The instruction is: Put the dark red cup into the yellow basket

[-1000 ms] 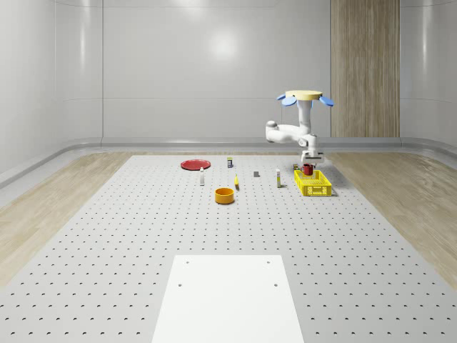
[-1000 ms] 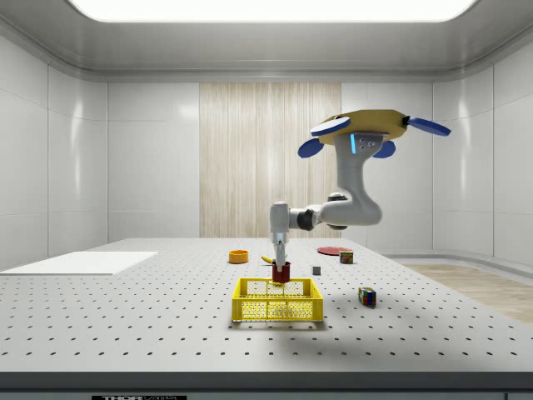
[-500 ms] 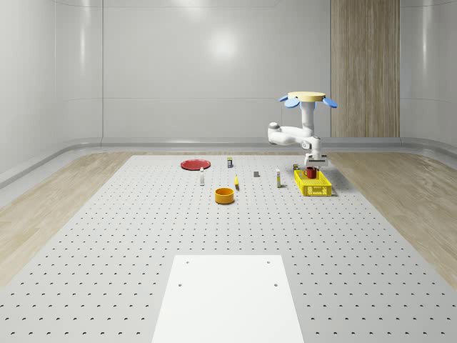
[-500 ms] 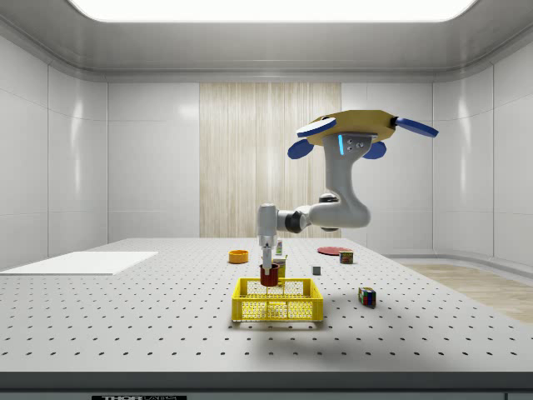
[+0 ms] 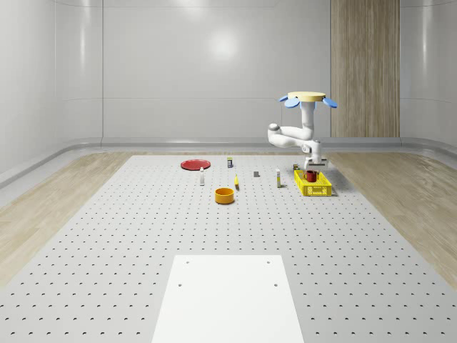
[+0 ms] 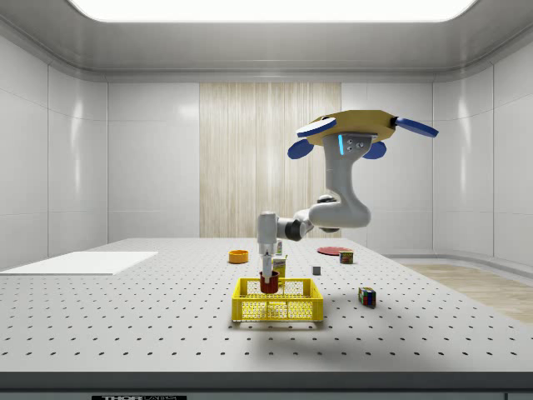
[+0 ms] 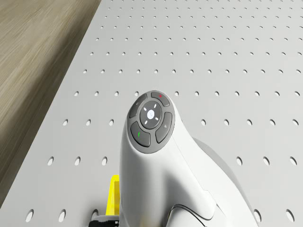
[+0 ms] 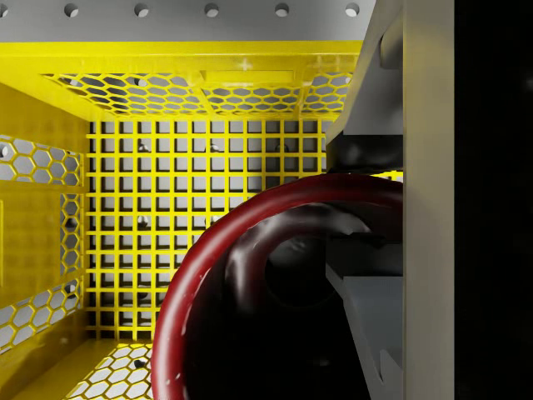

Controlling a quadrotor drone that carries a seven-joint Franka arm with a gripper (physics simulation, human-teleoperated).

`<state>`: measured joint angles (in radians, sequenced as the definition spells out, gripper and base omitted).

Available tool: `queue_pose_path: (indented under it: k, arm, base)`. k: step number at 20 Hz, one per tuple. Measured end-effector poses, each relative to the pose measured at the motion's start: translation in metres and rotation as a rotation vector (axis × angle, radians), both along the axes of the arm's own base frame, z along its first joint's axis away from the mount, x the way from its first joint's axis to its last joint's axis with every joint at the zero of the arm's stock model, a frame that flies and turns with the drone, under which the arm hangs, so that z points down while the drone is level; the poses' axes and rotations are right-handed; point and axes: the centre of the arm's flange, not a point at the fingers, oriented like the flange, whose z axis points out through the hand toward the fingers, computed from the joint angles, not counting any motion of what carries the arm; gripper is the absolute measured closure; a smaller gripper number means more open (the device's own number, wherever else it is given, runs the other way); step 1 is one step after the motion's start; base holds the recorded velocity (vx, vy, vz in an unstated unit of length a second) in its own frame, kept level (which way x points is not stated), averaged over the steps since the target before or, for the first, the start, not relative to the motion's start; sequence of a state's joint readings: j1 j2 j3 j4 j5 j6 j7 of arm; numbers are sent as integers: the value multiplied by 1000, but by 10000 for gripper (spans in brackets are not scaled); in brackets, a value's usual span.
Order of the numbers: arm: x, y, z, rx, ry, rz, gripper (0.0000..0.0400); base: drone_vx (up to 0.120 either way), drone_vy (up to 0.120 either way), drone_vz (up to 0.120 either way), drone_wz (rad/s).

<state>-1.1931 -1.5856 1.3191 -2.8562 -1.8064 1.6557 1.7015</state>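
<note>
Wrist view: gripper (image 8: 366, 250) pinches the glossy dark red cup (image 8: 275, 292) over the yellow basket (image 8: 200, 62).

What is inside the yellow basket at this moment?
The dark red cup, held by the gripper, hangs inside the yellow basket. The cup hides part of the mesh floor beneath it.

Dark red cup (image 8: 275, 300) cut off by wrist view edge; base hidden in its own dark interior.
</note>
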Motion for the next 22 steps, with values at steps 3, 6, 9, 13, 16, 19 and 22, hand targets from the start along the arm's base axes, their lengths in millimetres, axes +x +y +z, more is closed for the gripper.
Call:
queue_pose_path:
  k: [3, 6, 9, 13, 16, 19, 22]
  arm:
    - [0, 0, 12, 0, 0, 0, 300]
    - [0, 0, 21, 0, 0, 0, 300]
    - [0, 0, 26, 0, 0, 0, 254]
    - [0, 0, 25, 0, 0, 0, 94]
    - [0, 0, 18, 0, 0, 0, 44]
    - [0, 0, 14, 0, 0, 0, 21]
    - [0, 0, 11, 0, 0, 0, 10]
  base:
    - [0, 0, 0, 0]
    - [0, 0, 0, 0]
    - [0, 0, 0, 0]
    - [0, 0, 0, 0]
    - [0, 0, 0, 0]
    - [0, 0, 0, 0]
    - [0, 0, 0, 0]
